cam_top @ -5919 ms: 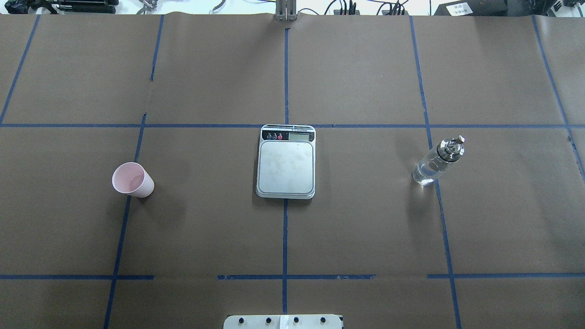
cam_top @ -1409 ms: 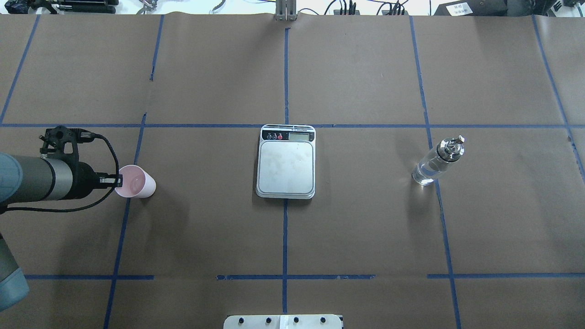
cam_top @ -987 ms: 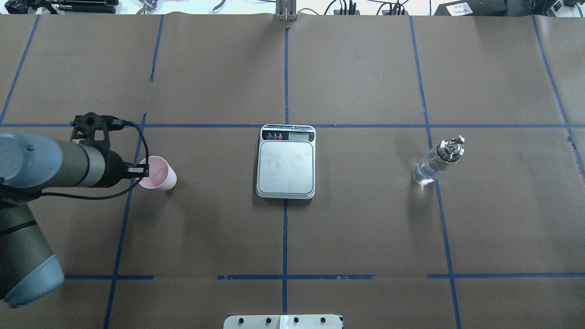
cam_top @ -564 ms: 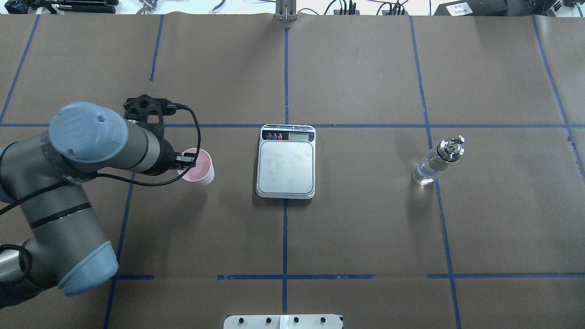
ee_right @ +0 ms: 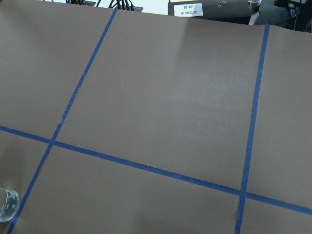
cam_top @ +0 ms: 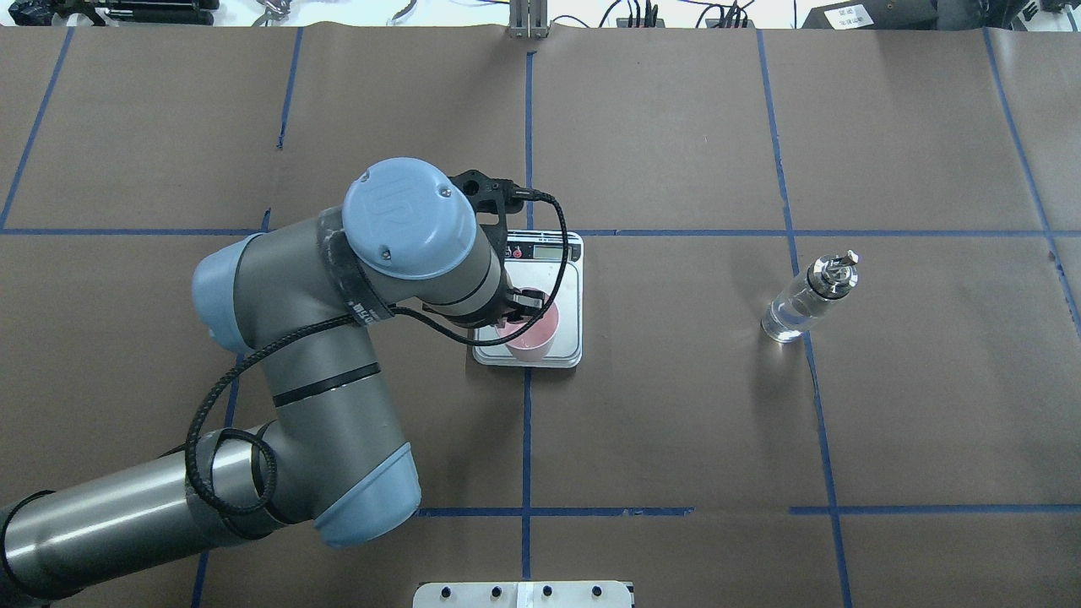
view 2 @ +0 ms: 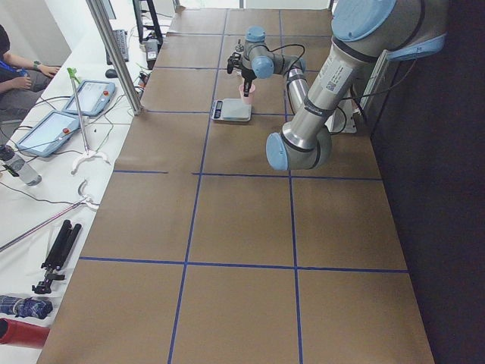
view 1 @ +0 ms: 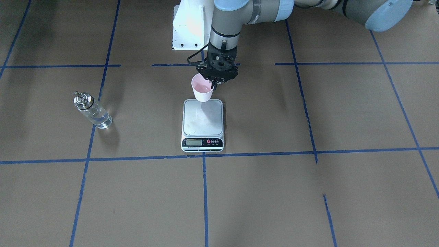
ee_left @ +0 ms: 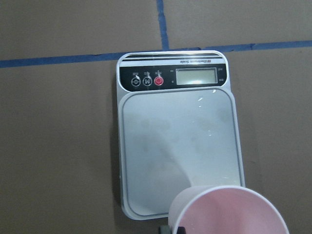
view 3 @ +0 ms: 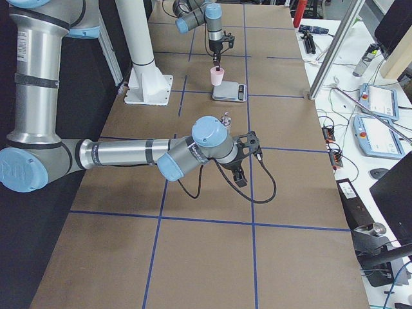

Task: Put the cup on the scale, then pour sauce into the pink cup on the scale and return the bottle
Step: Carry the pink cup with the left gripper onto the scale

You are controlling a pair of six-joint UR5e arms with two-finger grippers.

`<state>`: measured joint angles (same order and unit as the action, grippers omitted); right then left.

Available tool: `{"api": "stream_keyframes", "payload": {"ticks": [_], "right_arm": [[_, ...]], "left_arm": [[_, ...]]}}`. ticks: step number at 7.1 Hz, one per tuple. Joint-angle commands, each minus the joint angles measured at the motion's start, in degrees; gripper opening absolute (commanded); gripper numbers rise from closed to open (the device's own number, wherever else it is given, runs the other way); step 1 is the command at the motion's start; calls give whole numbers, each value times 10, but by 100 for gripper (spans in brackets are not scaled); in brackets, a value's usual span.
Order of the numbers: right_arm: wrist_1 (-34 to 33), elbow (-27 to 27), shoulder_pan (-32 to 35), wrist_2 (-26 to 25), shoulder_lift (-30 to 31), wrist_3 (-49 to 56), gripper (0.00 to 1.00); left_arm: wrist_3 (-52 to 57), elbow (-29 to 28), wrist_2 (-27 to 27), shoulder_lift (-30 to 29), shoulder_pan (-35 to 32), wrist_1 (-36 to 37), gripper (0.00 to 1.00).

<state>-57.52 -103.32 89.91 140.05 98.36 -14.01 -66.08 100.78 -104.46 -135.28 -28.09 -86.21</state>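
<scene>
Brown paper-covered worktop point(cam_top: 676, 405), divided into squares by blue tape lines point(cam_top: 526, 439). Alongside it, in the left side view, a white side table point(view 2: 45, 174) bearing tablets point(view 2: 92, 95) and cables, with a seated person's arm point(view 2: 19, 72) at the far end.

Pink cup point(view 1: 203, 90) upright, mouth open to the camera, over the robot-side edge of the scale point(view 1: 202, 120); resting on the platform or just above it, impossible to tell. Left hand point(view 1: 214, 83) clenched on the cup's rim, one finger inside and one outside. Scale display and red button on the operators' side, uncovered.

Glass bottle point(cam_top: 802, 302) upright on the worktop, well apart from the scale on the robot's right, with clear sauce point(cam_top: 784, 323) in its lower part and a silver pourer cap on top.

Right hand point(view 3: 242, 175) well above the worktop near the bottle; released or clenched, impossible to tell. Left arm covering part of the scale in the overhead view.
</scene>
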Motion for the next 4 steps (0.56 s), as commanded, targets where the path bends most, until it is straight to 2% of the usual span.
{"api": "stream_keyframes", "payload": {"ticks": [1, 3, 4], "right_arm": [[7, 1, 0, 0, 3, -1, 100], [7, 0, 0, 0, 7, 0, 100], [8, 0, 0, 0, 8, 0, 100]], "left_arm": [[1, -34, 31, -10, -1, -4, 0], [0, -52, 32, -10, -1, -50, 0], [1, -52, 32, -10, -6, -50, 0]]}}
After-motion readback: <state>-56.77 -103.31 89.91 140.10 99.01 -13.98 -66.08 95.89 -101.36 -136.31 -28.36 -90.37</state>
